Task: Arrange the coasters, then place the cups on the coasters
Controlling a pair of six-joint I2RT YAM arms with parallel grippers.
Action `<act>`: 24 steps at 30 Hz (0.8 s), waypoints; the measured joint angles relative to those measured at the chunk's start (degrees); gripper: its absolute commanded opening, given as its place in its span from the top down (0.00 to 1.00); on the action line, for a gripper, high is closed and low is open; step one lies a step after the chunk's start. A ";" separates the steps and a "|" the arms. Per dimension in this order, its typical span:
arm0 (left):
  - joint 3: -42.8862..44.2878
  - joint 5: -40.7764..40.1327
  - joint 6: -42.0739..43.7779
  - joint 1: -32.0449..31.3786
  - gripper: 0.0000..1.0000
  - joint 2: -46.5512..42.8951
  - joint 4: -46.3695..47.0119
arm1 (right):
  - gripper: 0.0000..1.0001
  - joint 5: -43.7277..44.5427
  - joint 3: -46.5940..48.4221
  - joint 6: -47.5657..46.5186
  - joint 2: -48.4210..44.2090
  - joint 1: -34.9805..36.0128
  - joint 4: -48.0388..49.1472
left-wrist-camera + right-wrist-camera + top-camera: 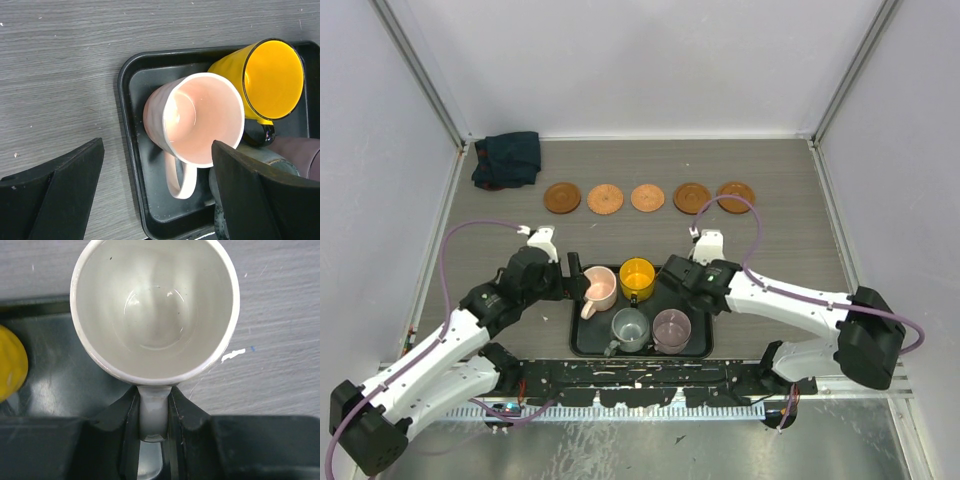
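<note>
Several brown coasters (647, 197) lie in a row across the back of the table. A black tray (578, 338) near the arms holds a pink cup (600, 290), a yellow cup (637, 275), a grey-teal cup (630, 328) and a mauve cup (672, 328). My left gripper (157, 195) is open over the tray's left end, its fingers both at the left of the pink cup (200, 120), not touching. My right gripper (154, 412) is shut on the handle of the cream-white cup (155, 310), upright over the tray's right edge. In the top view the right gripper (672, 277) hides that cup.
A dark folded cloth (507, 160) lies at the back left corner, beside the coaster row. The yellow cup (10, 365) stands just left of the held cup on the tray (45, 385). Side walls bound the table.
</note>
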 measured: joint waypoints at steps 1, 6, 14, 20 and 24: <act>0.00 -0.09 0.02 0.00 0.10 0.11 0.09 | 0.99 0.28 0.24 -0.74 -0.31 -0.76 0.26; 0.00 -0.90 0.26 0.00 0.09 1.27 0.79 | 0.99 0.37 0.46 -9.90 -4.24 -10.75 6.75; 0.52 -3.34 0.85 0.00 0.06 5.66 3.85 | 0.99 -4.09 4.96 -28.11 -1.33 -30.25 21.22; 1.40 -4.94 0.83 0.00 0.04 8.52 5.68 | 0.99 -12.85 10.67 -37.77 9.22 -40.26 30.01; 1.90 -6.27 0.81 0.09 0.03 8.92 6.62 | 0.99 -18.14 13.94 -41.27 15.67 -46.42 32.52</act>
